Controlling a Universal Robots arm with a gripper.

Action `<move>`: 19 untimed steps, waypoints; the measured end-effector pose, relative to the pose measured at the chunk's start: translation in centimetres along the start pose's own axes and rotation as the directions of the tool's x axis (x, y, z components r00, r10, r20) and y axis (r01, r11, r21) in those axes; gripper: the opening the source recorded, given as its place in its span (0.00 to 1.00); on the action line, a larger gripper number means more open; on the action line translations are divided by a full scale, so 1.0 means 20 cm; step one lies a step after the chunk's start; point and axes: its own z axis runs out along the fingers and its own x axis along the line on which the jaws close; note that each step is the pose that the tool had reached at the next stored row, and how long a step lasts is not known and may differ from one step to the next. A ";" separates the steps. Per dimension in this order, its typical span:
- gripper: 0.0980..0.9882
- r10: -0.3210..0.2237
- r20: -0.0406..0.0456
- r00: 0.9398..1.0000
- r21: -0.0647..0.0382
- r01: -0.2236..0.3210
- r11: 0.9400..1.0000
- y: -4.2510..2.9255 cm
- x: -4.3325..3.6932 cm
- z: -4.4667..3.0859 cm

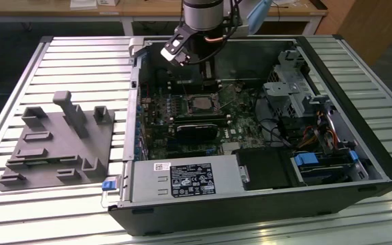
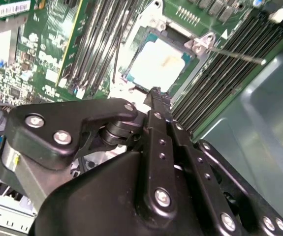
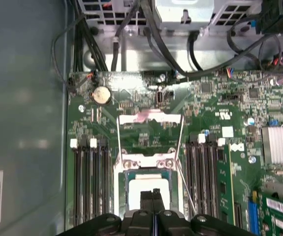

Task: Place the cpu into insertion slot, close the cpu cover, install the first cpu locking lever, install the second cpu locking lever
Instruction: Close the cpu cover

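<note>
The cpu lies pale and flat in the insertion slot on the green motherboard; it is also in the first wrist view and the exterior view. My gripper hangs just above the slot's near edge, fingers pressed together with nothing between them. Its tip sits at the cpu's rim. The cpu cover, a thin silver frame, looks swung open beyond the slot. A thin wire locking lever sticks out free beside the slot. The exterior view has the gripper inside the open case.
Long black memory slots flank the socket on both sides. A black card lies just in front of it, with a drive cage and cables at the exterior view's right. A grey fixture stands outside the case. The case wall is close.
</note>
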 end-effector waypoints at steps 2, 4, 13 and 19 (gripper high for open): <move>0.01 0.000 0.000 1.000 0.000 0.000 1.000 0.023 0.002 0.003; 0.01 0.000 0.000 1.000 0.000 0.000 1.000 0.050 0.004 0.006; 0.01 0.000 0.000 1.000 0.000 0.000 1.000 0.173 0.013 0.022; 0.01 0.000 0.000 1.000 0.000 0.000 1.000 0.241 0.018 0.031</move>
